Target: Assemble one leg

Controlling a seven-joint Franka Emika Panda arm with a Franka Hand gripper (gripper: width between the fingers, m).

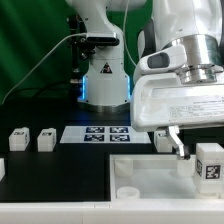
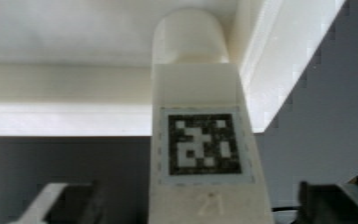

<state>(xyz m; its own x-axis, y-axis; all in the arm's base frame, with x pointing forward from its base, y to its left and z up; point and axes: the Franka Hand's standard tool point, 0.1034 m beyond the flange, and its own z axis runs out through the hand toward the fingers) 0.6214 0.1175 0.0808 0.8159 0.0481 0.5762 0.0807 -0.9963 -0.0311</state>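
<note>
A white leg [image 2: 202, 130] with a black-and-white marker tag lies between my fingers in the wrist view, its rounded far end at the corner of the large white board [image 2: 87, 90]. My gripper [image 2: 199, 203] is open, with a dark gap between each finger [image 2: 69, 203] and the leg. In the exterior view the leg [image 1: 208, 162] stands upright at the board's [image 1: 150, 185] far corner on the exterior view's right, under my gripper [image 1: 200, 150].
Two loose legs [image 1: 18, 139] [image 1: 46, 140] stand on the black table at the exterior view's left, and another [image 1: 163, 140] beside my gripper. The marker board [image 1: 100, 133] lies in the middle. The robot base [image 1: 103, 75] stands behind it.
</note>
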